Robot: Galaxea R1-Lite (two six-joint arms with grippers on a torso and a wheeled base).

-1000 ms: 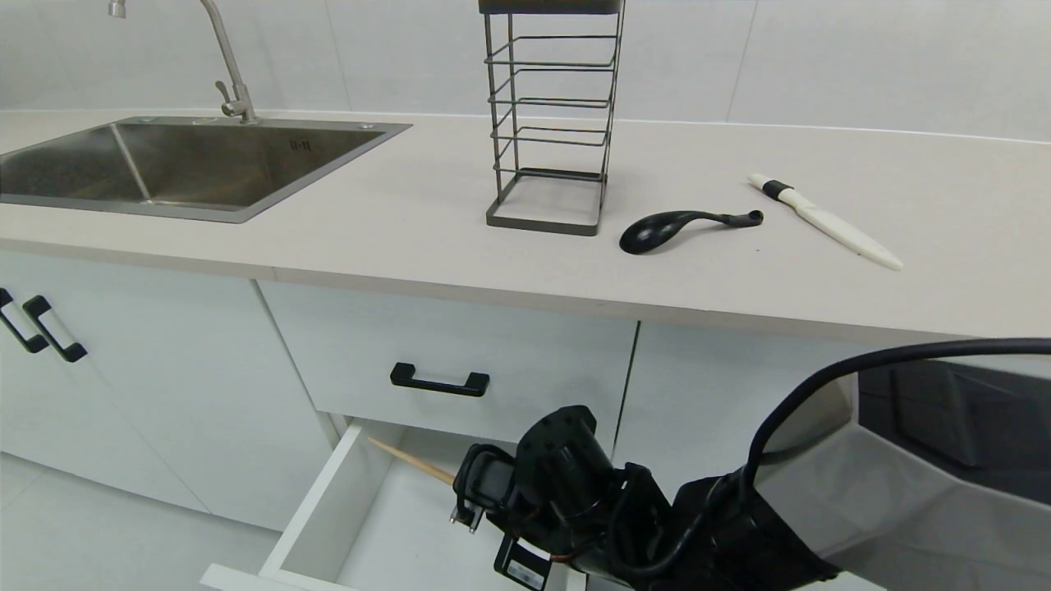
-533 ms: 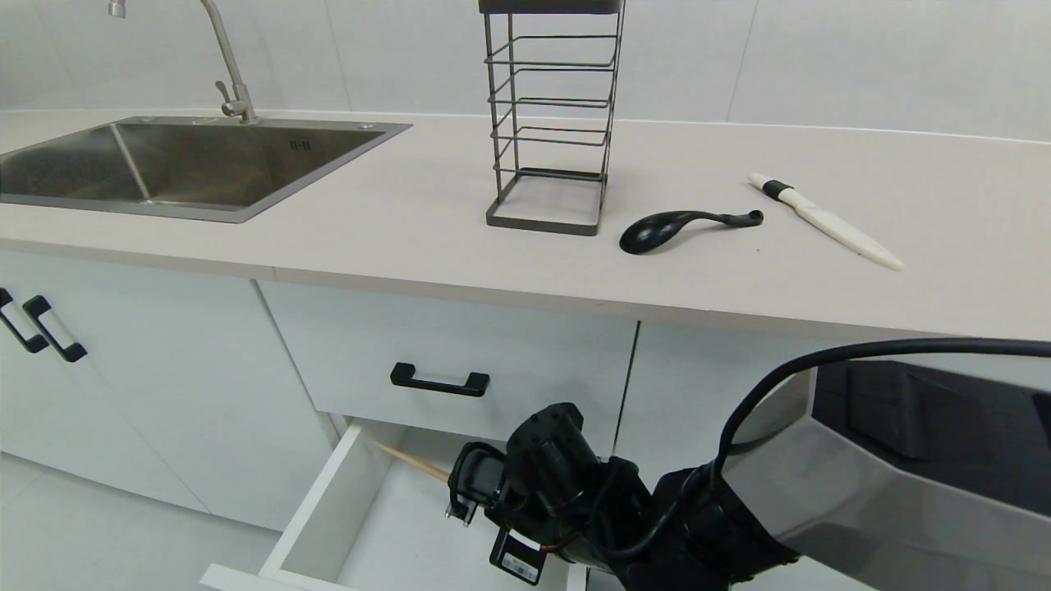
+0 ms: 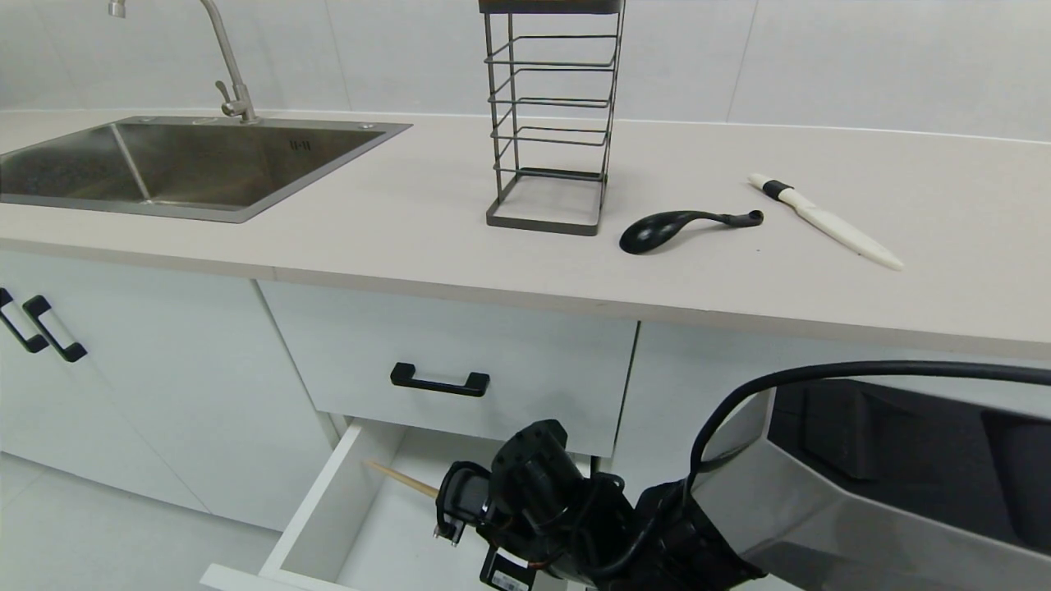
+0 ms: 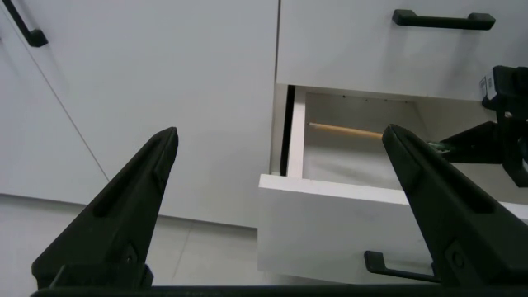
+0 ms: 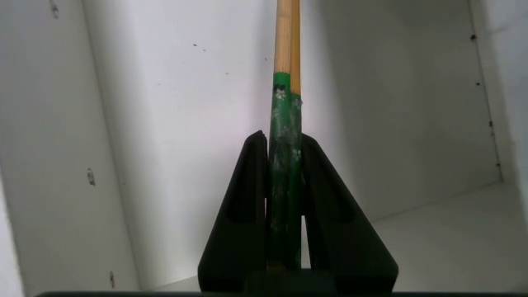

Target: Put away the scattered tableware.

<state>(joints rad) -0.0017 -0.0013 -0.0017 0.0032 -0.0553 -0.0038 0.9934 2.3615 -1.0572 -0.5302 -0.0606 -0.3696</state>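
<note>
On the pale table (image 3: pixel 394 230) we count one black spoon (image 3: pixel 657 230) and one white knife (image 3: pixel 829 223) with a black band, lying near each other. Below, inside the one open drawer (image 3: pixel 316 513), the right gripper (image 5: pixel 285 144) clamps bamboo chopsticks (image 5: pixel 287 41) by their green ends; they look like a pair. The left gripper (image 4: pixel 279 136) gapes wide outside the drawer.

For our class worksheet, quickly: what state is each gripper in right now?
Left gripper: open, holding nothing.
Right gripper: shut on the wooden chopsticks, at the open drawer.
</note>
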